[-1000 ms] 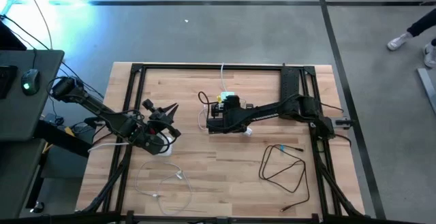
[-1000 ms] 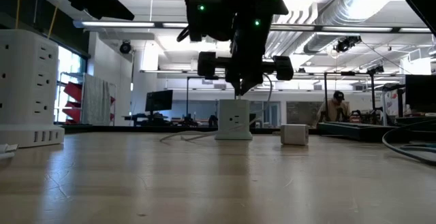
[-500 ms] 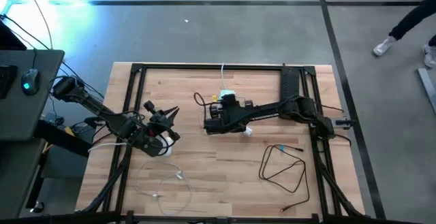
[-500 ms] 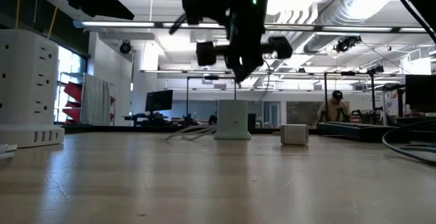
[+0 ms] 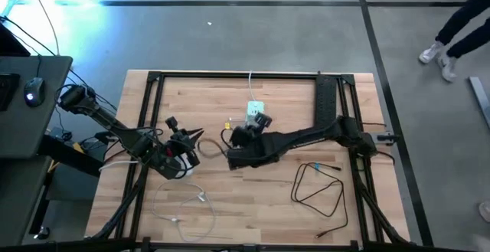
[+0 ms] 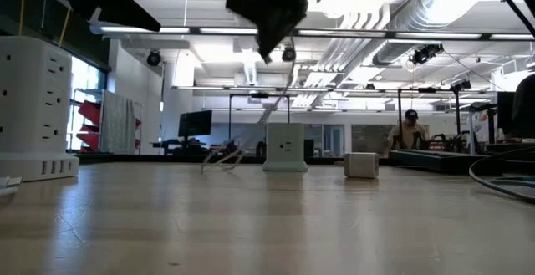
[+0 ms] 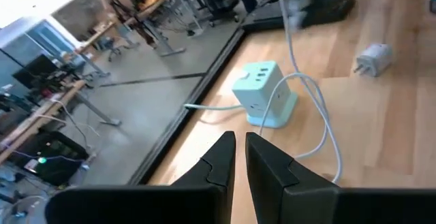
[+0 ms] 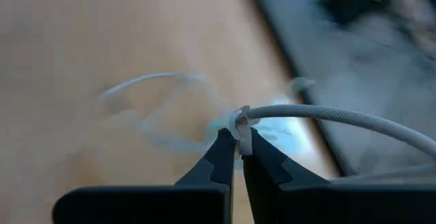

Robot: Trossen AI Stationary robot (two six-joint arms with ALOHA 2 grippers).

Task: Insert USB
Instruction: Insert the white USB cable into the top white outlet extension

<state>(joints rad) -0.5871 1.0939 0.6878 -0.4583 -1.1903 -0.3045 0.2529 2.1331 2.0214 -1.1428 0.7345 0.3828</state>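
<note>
Now, my right gripper [image 8: 238,149] is pinched shut on the white USB cable [image 8: 320,115], holding it at the plug end, with the cord arcing off toward the right of the right wrist frame. In the high view that gripper [image 5: 236,158] sits at centre frame, just below the white power cube [image 5: 255,112] standing on the wooden table [image 5: 253,198]. In the low view the cube [image 6: 284,147] stands upright at mid-frame, a small white adapter [image 6: 361,165] to its right, and a tall white power strip tower [image 6: 33,108] at the far left.

My left gripper [image 7: 237,157] has its 2 fingers nearly together and nothing between them; it points toward the pale cube [image 7: 264,94] with its white cord. High view puts it [image 5: 186,141] left of centre, above a loose white cable [image 5: 184,202]. A coiled black cable [image 5: 318,184] lies lower right.
</note>
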